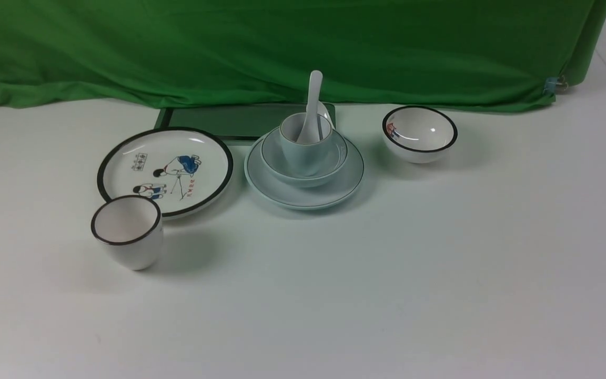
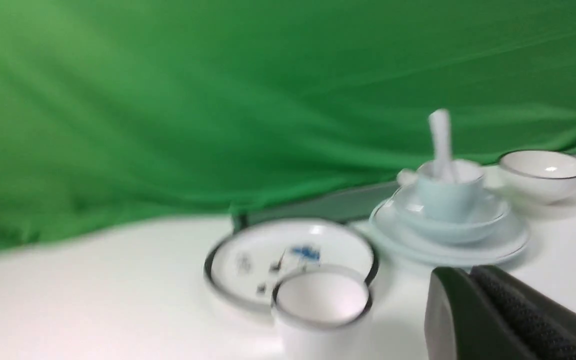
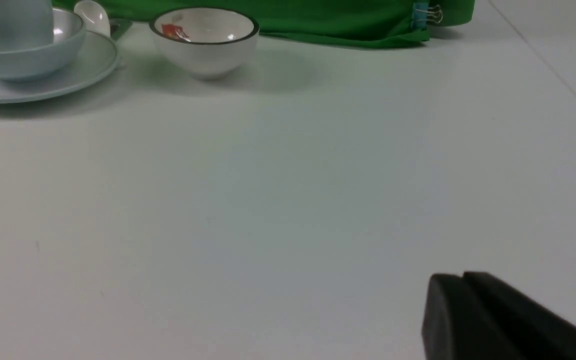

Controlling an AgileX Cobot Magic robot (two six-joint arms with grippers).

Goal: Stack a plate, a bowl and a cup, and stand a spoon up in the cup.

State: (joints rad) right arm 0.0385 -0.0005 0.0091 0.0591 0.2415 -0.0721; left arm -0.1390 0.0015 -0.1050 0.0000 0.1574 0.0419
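Observation:
The pale blue-green plate (image 1: pixel 334 192) sits mid-table at the back. The matching bowl (image 1: pixel 282 166) stands on it and the pale blue cup (image 1: pixel 303 152) stands in the bowl. The white spoon (image 1: pixel 313 105) stands in the cup, handle up. The stack shows in the left wrist view, with plate (image 2: pixel 498 245), bowl (image 2: pixel 468 227), cup (image 2: pixel 445 197) and spoon (image 2: pixel 440 137). The right wrist view shows the plate (image 3: pixel 68 75), bowl (image 3: pixel 28 57) and cup (image 3: pixel 13 22). My left gripper (image 2: pixel 468 280) is shut and empty, well away from the stack. My right gripper (image 3: pixel 460 282) is shut and empty over bare table.
A white black-rimmed plate with cartoon figures (image 1: pixel 140 181) lies left of the stack, with a white black-rimmed cup (image 1: pixel 127 231) in front of it. A white black-rimmed bowl (image 1: pixel 420 134) stands right of the stack. A dark tray (image 1: pixel 219 121) and green cloth (image 1: pixel 282 47) lie behind.

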